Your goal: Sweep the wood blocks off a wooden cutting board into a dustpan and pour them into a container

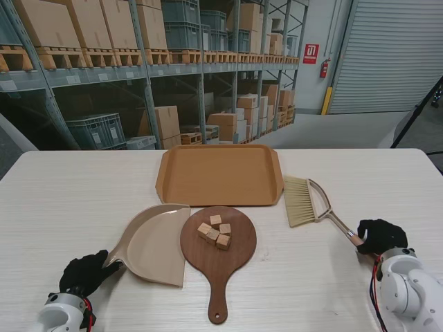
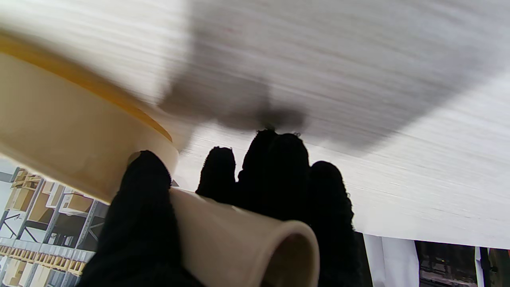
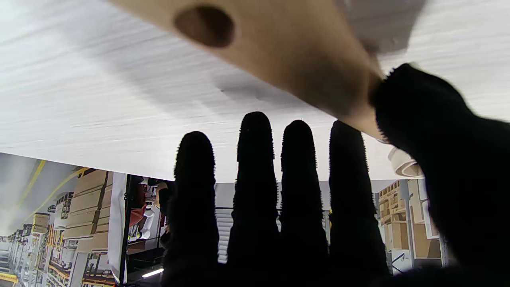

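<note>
Several small wood blocks point(image 1: 214, 232) lie clustered on the round dark cutting board point(image 1: 228, 259) at the table's middle. To its left, touching its edge, rests the beige dustpan point(image 1: 154, 242). My left hand point(image 1: 83, 272) wraps that dustpan's cream tube handle point(image 2: 247, 243), thumb on one side and fingers point(image 2: 279, 179) on the other. The hand brush point(image 1: 308, 200) lies to the right, bristles away from me. My right hand point(image 1: 379, 235) sits over the end of the brush's wooden handle point(image 3: 287, 52); the four fingers point(image 3: 255, 191) are straight and apart, and the thumb point(image 3: 438, 131) touches the handle.
A tan rectangular tray point(image 1: 219, 174) lies just beyond the cutting board, farther from me. The board's own handle point(image 1: 218, 304) points toward me between the two arms. The white table's far edge point(image 1: 221, 150) meets warehouse shelving behind.
</note>
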Motion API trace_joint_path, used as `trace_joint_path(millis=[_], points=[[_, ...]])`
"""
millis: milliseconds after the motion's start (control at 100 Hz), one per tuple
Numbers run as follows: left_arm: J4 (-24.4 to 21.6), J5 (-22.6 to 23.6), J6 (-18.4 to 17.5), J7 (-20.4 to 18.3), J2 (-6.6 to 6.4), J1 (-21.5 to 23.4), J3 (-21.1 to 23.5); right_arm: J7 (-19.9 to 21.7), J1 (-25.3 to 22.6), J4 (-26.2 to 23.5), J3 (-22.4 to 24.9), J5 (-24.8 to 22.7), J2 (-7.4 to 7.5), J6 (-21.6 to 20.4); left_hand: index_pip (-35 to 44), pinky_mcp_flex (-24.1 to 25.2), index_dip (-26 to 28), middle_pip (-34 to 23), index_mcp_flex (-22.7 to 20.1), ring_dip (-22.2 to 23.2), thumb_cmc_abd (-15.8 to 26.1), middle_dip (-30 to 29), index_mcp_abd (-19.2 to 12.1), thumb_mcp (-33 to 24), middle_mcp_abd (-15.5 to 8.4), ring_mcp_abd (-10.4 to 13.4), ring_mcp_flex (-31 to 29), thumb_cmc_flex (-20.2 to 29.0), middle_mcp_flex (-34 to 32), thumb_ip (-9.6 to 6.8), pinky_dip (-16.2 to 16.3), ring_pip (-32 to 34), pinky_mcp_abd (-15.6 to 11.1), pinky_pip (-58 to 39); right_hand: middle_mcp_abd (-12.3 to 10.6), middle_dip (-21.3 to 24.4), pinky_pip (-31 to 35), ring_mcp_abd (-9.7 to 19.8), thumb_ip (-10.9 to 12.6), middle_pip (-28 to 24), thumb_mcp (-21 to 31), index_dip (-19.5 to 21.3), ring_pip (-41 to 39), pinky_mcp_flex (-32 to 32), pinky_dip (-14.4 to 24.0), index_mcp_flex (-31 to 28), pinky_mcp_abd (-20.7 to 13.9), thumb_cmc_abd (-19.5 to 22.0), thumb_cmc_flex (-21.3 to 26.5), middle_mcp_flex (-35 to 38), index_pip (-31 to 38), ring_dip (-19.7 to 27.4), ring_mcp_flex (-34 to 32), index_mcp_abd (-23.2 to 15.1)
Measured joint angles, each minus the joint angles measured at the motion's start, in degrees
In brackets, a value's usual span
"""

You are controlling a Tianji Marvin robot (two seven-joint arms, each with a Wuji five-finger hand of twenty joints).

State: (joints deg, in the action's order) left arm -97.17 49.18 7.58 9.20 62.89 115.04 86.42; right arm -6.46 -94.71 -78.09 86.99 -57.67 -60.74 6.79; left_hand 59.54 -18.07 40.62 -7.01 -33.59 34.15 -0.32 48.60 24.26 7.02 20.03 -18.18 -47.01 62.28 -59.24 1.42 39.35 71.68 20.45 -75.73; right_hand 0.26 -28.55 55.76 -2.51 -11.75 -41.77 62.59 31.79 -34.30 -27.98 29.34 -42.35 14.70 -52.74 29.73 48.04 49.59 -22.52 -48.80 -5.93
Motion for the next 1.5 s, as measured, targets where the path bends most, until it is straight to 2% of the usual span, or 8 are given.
trace_joint_path(millis=[330,380,410,490,620,790,1060,1500], points=[[0.0,-0.2,-0.1,-0.5,-0.10,-0.2,0.0,-0.5,-0.2,0.3,0.8,-1.5,0.03,0.2,0.0,0.0,0.0,-0.2,0.0,0.0,0.0,0.0,0.4,0.0,0.7,-0.5,0.0,0.0,0.0,0.00,0.0,0.0,0.4,0.0,0.0,0.0,0.4,0.0,-0.6,-0.1,0.7,-1.5,0.0,-0.2,-0.6,0.0,-0.1,0.0,1.2,1.4,0.2,0.0,-0.1,-0.3],[0.0,-0.2,-0.1,-0.5,-0.12,-0.2,0.0,-0.6,-0.2,0.2,0.8,-1.4,0.03,0.1,0.0,0.0,0.0,-0.3,0.0,0.0,0.0,0.0,0.4,0.0,0.8,-0.6,0.0,0.0,0.0,0.00,0.0,0.0,0.4,0.0,0.0,0.0,0.4,0.0,0.9,-0.1,0.7,-1.5,0.0,0.1,-0.6,0.0,-0.1,0.5,-0.8,1.4,-0.8,0.0,-0.1,-0.3],[0.0,-0.2,-0.1,-0.5,-0.13,-0.2,-0.1,-0.6,-0.3,0.2,0.9,-1.2,0.03,0.0,0.0,0.0,0.0,-0.3,0.0,0.0,0.0,0.0,0.4,0.0,0.8,-0.6,0.0,0.0,0.0,0.00,0.0,0.0,0.4,0.0,0.0,0.2,0.4,0.0,3.0,-0.1,0.7,-0.4,0.0,0.4,-0.6,-0.1,-0.1,1.8,-1.7,1.3,-2.6,0.0,-0.1,-0.3],[0.0,-0.3,-0.1,-0.6,-0.14,-0.2,-0.1,-0.6,-0.3,-0.1,0.8,-0.5,0.02,0.0,0.0,0.0,0.0,-0.4,0.0,0.0,0.0,0.0,0.4,0.0,1.0,-0.8,0.0,0.0,0.0,0.00,0.0,0.0,0.5,0.0,0.2,1.0,0.4,-0.1,4.5,1.6,0.7,0.7,1.2,1.2,-0.6,0.8,-0.1,3.1,-3.1,0.0,-6.0,0.0,0.6,0.2],[0.0,-0.3,-0.1,-0.6,-0.14,-0.3,-0.1,-0.6,-0.1,-0.6,0.2,0.6,-0.06,0.6,0.0,0.0,0.0,-0.5,0.0,0.0,0.0,0.0,0.4,0.0,1.2,-1.0,0.0,0.0,0.0,0.00,0.0,0.0,0.8,0.0,0.8,1.9,0.3,-0.2,4.6,3.8,0.7,0.7,2.4,2.5,-0.6,3.1,-0.1,3.8,-4.4,-2.4,-11.4,0.2,2.3,0.9],[0.0,-0.4,-0.1,-0.6,-0.15,-0.3,-0.1,-1.0,0.1,-1.1,-0.4,0.9,-0.32,2.3,0.0,0.0,0.0,-0.7,0.0,0.0,0.0,0.0,0.4,0.0,1.3,-1.1,0.0,0.0,0.0,0.00,0.0,-0.1,0.9,0.0,1.4,2.2,-0.8,-0.5,4.6,4.5,0.5,0.7,2.8,4.2,-0.7,3.9,-0.1,3.8,-5.6,-4.5,-12.8,0.2,4.8,2.0],[0.1,-0.7,-0.1,-0.4,-0.14,-0.3,-0.2,-0.5,0.5,-1.2,-1.5,2.6,-0.58,5.5,0.0,0.0,0.0,-0.8,0.0,0.0,0.0,0.0,0.4,0.0,1.3,-1.1,0.0,0.0,0.0,0.00,0.0,-0.3,0.9,0.0,1.6,2.2,-2.0,-1.1,4.6,2.8,0.0,1.7,2.9,5.3,-0.7,4.6,-0.1,3.8,-5.6,-5.5,-12.7,0.2,6.4,3.5],[0.1,-1.3,0.6,0.6,0.15,0.0,-0.1,-0.5,2.3,1.0,-2.7,4.1,-0.83,7.7,0.0,0.0,0.0,-0.2,0.0,0.0,0.0,0.0,0.4,0.0,0.9,-1.1,0.0,0.0,0.0,0.00,0.0,-0.6,0.9,0.0,1.6,-1.0,-1.8,-1.1,5.1,-3.7,0.0,5.1,0.1,4.2,-0.7,4.6,-0.1,3.8,-5.6,-5.5,-6.3,0.1,6.4,4.1]])
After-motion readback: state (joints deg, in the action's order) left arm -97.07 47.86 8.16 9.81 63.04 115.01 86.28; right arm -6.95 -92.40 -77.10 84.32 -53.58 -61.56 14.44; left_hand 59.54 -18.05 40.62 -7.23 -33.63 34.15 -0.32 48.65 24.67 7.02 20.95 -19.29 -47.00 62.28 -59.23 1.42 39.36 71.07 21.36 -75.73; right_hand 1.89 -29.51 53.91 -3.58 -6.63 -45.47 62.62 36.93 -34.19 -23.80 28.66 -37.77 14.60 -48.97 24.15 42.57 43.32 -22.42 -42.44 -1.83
